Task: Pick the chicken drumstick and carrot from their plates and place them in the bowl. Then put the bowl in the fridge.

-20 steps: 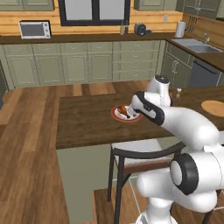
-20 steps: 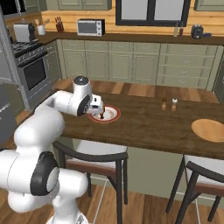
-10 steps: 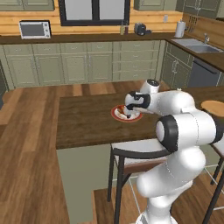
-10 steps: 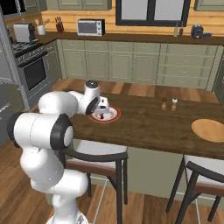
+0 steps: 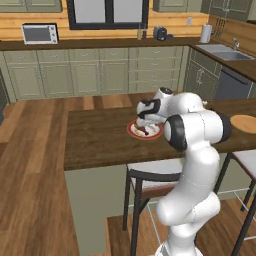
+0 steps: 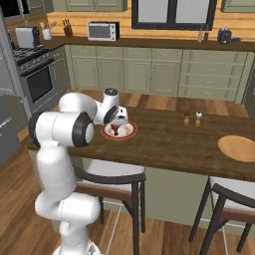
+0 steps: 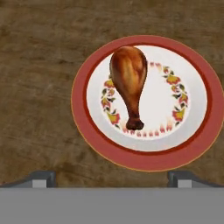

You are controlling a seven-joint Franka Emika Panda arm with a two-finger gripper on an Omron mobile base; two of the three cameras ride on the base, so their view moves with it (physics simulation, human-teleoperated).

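The chicken drumstick (image 7: 129, 78) lies on the white, red-rimmed plate (image 7: 79, 114), bulb end away from me and bone end toward my fingertips (image 7: 41, 177). My gripper (image 7: 111, 177) hangs open just above the plate, jaws wide apart with nothing between them. The base views show the gripper (image 5: 144, 121) (image 6: 118, 124) low over the plate (image 5: 156, 134) (image 6: 131, 132) near the island's left end. The wooden bowl (image 6: 239, 148) (image 5: 245, 123) sits apart at the island's right end. The carrot is out of view. A grey slab at the left edge (image 6: 6, 74) looks like the fridge.
Two small shakers (image 6: 192, 118) stand on the island between plate and bowl. Stools (image 6: 114, 174) (image 6: 229, 199) are tucked under the near edge. A stove (image 6: 35, 82) and cabinets line the far walls.
The arm has folded in, its elbow swinging up over the island edge, and the hand has settled lower over the plate. The jaws stay open and the drumstick has not moved.
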